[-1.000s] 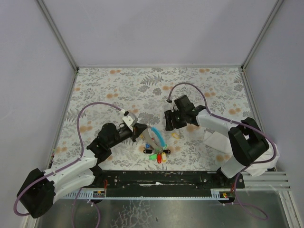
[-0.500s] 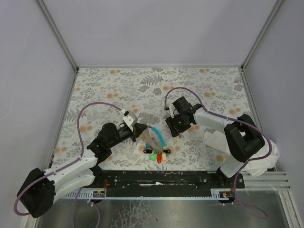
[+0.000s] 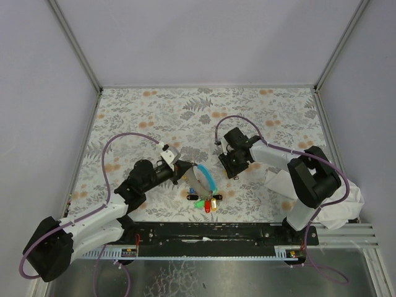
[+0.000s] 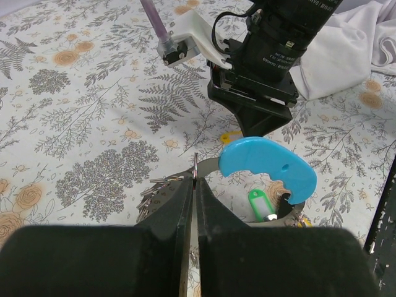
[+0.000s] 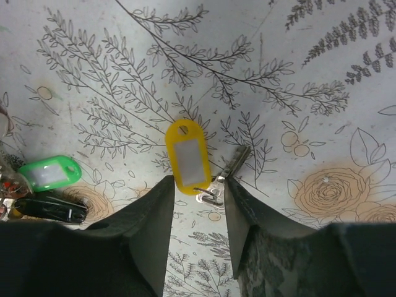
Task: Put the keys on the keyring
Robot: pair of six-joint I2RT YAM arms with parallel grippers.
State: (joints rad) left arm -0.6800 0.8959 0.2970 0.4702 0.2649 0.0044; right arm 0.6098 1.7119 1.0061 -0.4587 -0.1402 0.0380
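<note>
From above, your left gripper [image 3: 182, 174] sits at the left end of the strap [image 3: 207, 178], with the bunched keys [image 3: 206, 201] just nearer the bases. Your right gripper [image 3: 231, 171] points down at the table [image 3: 154, 111] just right of the strap. In the left wrist view, your left fingers [image 4: 167, 210] are pressed together on the thin keyring [image 4: 195, 166]. In the right wrist view, your right jaws stand partly apart and clamp nothing. The yellow key [image 5: 187, 156] lies flat, its near end between the fingertips [image 5: 151, 210]. You cannot tell whether the blade touches the right finger.
</note>
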